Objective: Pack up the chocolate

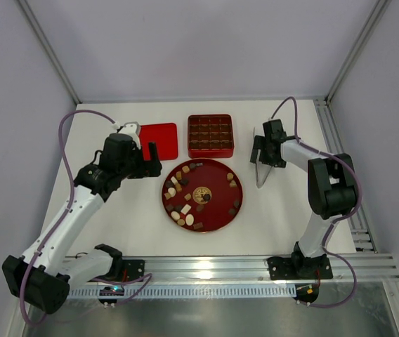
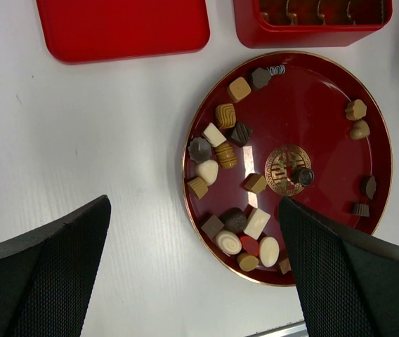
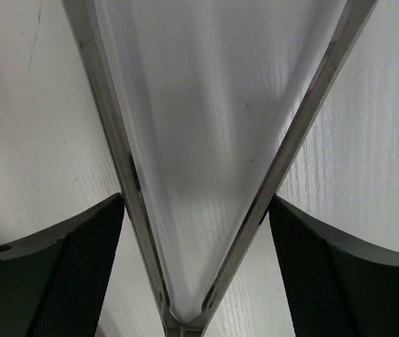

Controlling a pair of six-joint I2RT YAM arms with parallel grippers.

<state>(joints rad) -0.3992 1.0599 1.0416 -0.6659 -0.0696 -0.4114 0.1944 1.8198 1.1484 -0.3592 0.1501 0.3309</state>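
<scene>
Chocolate (image 2: 257,222) all sits loose on the round red plate (image 1: 217,210) mid-bench, mostly clustered on its left half, a few pieces at the right rim, one dark piece on the gold emblem (image 2: 287,168). Red compartment box (image 1: 210,135) is just behind the plate, no pieces visible in it; red lid (image 1: 159,140) lies flat to its left. Left end effector (image 2: 194,210) hangs over the bench (image 1: 136,225) beside the plate's left edge, fingers wide apart, holding nothing. Right end effector (image 3: 196,203) is down over the metal tongs (image 3: 113,140) right of the plate, fingers apart and straddling both tong arms; can't tell if they're pressing.
</scene>
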